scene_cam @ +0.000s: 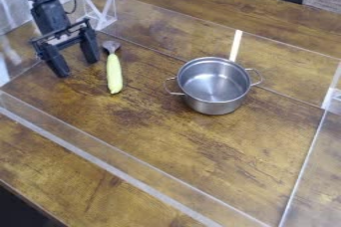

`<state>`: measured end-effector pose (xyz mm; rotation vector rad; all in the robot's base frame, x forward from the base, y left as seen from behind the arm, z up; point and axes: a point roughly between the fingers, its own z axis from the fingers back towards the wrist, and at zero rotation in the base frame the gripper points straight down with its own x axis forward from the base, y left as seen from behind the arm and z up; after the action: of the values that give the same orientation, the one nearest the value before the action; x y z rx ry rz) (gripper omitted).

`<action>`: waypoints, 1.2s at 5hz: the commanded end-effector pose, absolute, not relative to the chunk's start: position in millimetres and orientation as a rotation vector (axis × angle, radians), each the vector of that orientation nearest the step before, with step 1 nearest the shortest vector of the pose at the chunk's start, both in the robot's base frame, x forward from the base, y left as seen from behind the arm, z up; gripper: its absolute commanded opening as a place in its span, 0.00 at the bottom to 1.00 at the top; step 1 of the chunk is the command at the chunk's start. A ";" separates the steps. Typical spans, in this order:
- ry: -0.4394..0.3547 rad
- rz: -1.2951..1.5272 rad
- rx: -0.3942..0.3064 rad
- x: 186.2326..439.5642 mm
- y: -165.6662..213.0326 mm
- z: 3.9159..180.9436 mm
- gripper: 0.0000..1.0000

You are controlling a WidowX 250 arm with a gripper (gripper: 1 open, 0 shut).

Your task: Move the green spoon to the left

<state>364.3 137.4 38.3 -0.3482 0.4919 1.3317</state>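
The green spoon (114,70) lies flat on the wooden table, yellow-green handle toward me and small silver bowl at its far end. My gripper (71,60) hangs just to its left, angled down, black fingers (59,62) spread apart and holding nothing. There is a small gap between the nearer finger and the spoon. The steel pot (213,83) stands empty to the right of the spoon.
Clear acrylic walls (80,146) fence the work area, with a low front strip and side panels. A wooden table (160,121) carries everything. A thin upright clear strip (236,44) stands behind the pot.
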 end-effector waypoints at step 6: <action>0.295 1.335 -0.414 396.7 130.2 121.9 1.00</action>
<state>395.2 129.5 68.9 -0.3824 0.4326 1.3504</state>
